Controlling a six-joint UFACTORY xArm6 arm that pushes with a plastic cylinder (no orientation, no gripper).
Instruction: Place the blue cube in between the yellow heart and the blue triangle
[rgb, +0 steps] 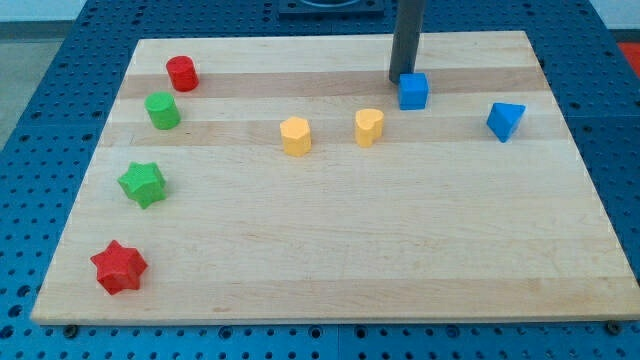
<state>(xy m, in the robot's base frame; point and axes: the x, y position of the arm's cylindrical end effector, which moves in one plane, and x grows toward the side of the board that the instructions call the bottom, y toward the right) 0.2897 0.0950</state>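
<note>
- Surface: pale wooden board (330, 260), lying on a blue perforated table (60, 40) that shows on all sides of it.
- Tool: no pincer on this arm, so nothing opens, closes or grips; only a straight dark rod (406, 35) coming down from the view's top.
- My tip (400, 81) sits at the upper-left edge of the small blue cube (414, 91), touching it or just beside it; can't tell which.
- Blue cube lies near the board's top edge, just up and to the view's right of the small yellow heart block (369, 127), and left of the blue triangle block (506, 121).
- Cube sits higher in the view than the line between heart and triangle.
- Yellow rounded block (295, 136), exact shape unclear, sits left of the heart.
- Far left, well apart from the tip: red cylinder (182, 73), green cylinder-like block (162, 110), green star (143, 184), red star (119, 267).
- Board between heart and triangle is bare wood.
</note>
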